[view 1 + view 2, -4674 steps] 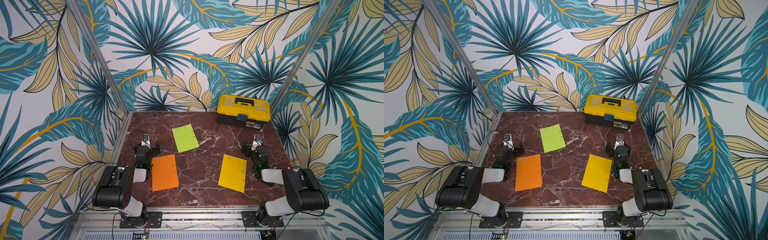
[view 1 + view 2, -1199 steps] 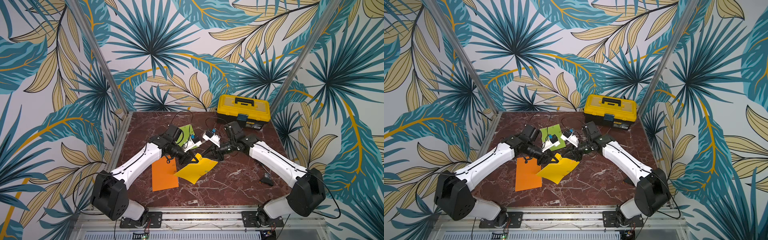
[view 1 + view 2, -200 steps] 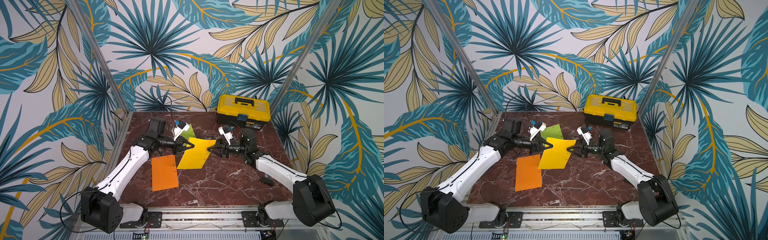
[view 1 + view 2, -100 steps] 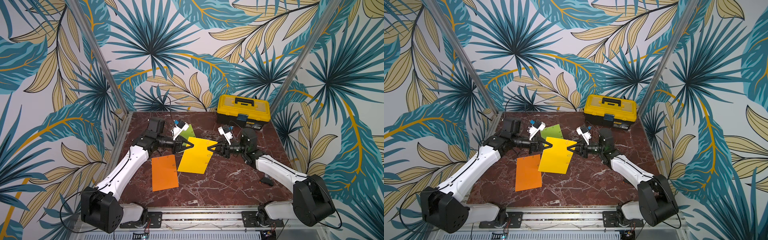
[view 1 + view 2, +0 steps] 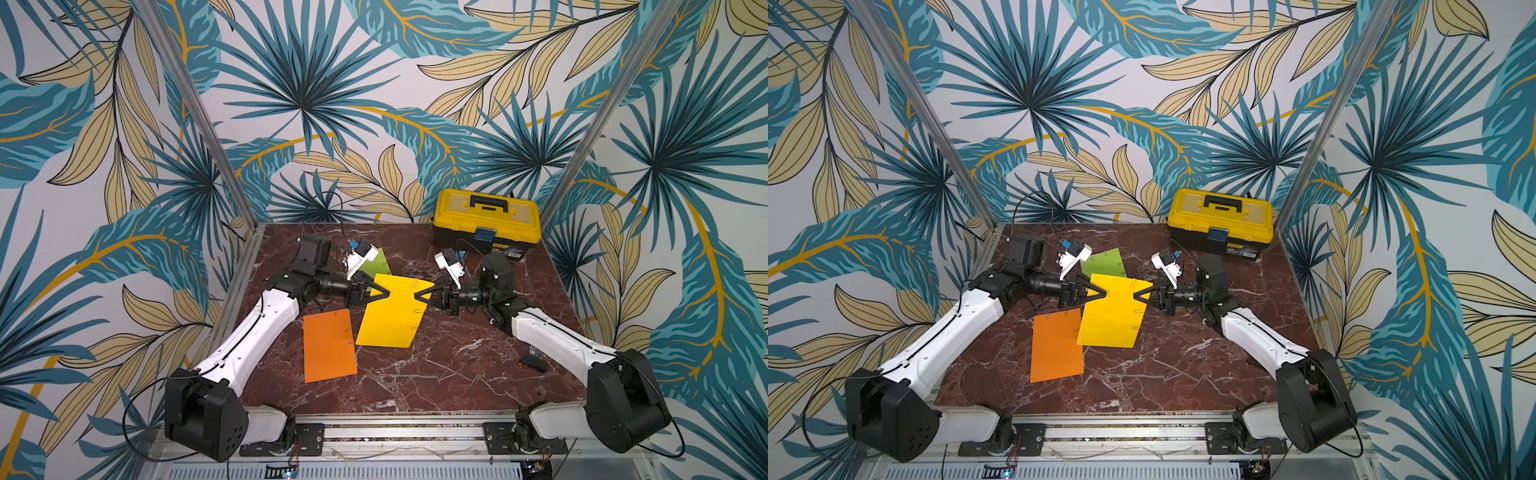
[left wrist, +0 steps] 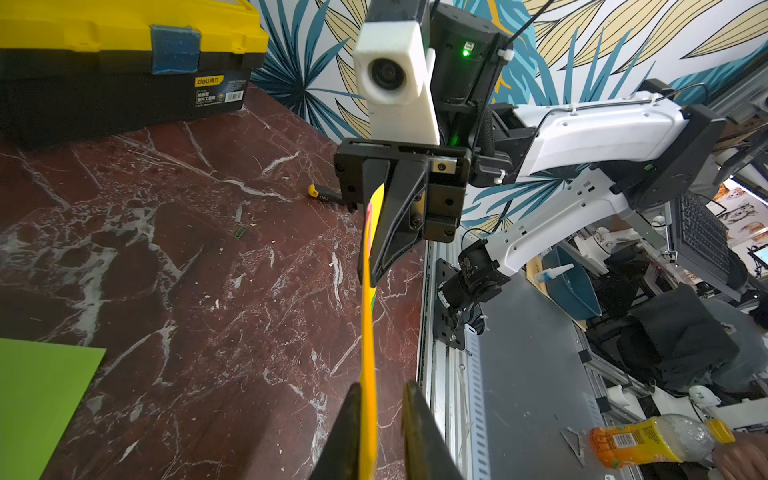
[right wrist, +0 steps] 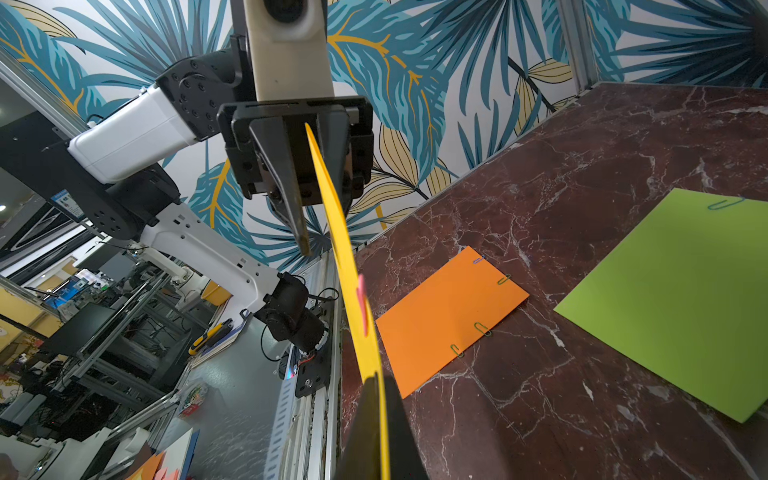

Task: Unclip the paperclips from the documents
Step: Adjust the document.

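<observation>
The right tool (image 5: pixel 417 296) was clamped on the yellow sheet (image 5: pixel 390 320). Opposite it, the left tool (image 5: pixel 387 291) stood slightly apart around the sheet's far edge.

Leaf-print walls (image 5: pixel 374 104), teal and tan on white, close in the table (image 5: pixel 436 374) on three sides. Its top is dark red marble with white veins. Metal posts (image 5: pixel 203 124) rise at 11 and 1 o'clock. A toolbox (image 5: pixel 486 220) sits at 1 o'clock and a rail (image 5: pixel 399 432) runs along 6 o'clock. Past it lies a cluttered workroom (image 7: pixel 83 311). The light is even.
</observation>
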Controlling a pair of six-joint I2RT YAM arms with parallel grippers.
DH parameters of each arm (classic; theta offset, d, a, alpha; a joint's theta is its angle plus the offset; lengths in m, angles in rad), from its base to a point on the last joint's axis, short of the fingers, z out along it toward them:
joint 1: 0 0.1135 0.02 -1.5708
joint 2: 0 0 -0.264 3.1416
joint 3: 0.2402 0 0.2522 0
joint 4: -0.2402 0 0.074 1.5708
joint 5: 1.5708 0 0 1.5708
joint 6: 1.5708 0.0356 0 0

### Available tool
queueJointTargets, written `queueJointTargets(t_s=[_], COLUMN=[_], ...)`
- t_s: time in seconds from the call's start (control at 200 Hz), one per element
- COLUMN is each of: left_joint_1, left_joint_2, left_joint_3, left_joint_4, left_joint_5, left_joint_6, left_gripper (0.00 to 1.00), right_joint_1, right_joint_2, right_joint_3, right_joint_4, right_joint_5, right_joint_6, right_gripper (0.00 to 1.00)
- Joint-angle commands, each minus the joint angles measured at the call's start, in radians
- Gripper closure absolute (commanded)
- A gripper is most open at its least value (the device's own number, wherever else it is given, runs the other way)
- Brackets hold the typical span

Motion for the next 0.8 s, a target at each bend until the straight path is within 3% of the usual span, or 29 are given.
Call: queueJointTargets(t_s=[0.0,0.215,0.456,0.561,0.691,0.791], left_joint_1=[-0.027,-0.067,-0.069,-0.065,-0.055,-0.055], left_joint_2=[0.028,0.076,0.079,0.062,0.038,0.027], left_joint_3=[0.034,0.063,0.061,0.045,0.019,-0.004], left_joint_4=[0.012,0.012,0.012,0.012,0.012,0.012], left_joint_5=[0.018,0.000,-0.013,-0.021,-0.019,-0.015], left_joint_6=[-0.009,-0.014,-0.020,-0.015,-0.006,-0.003], left_gripper=[0.78,0.78,1.00,1.00,1.00,1.00], right_joint_1=[0.014,0.026,0.025,0.026,0.024,0.022], right_joint_2=[0.012,0.010,0.001,-0.008,-0.033,-0.045], right_joint_3=[0.020,0.012,0.009,0.031,0.083,0.135], right_joint_4=[-0.011,-0.009,-0.065,-0.168,-0.378,-0.525], right_joint_5=[-0.013,-0.001,0.024,0.045,0.098,0.137], right_joint_6=[-0.017,-0.018,-0.060,-0.122,-0.270,-0.370], right_gripper=[0.99,0.99,0.96,0.73,0.56,0.49])
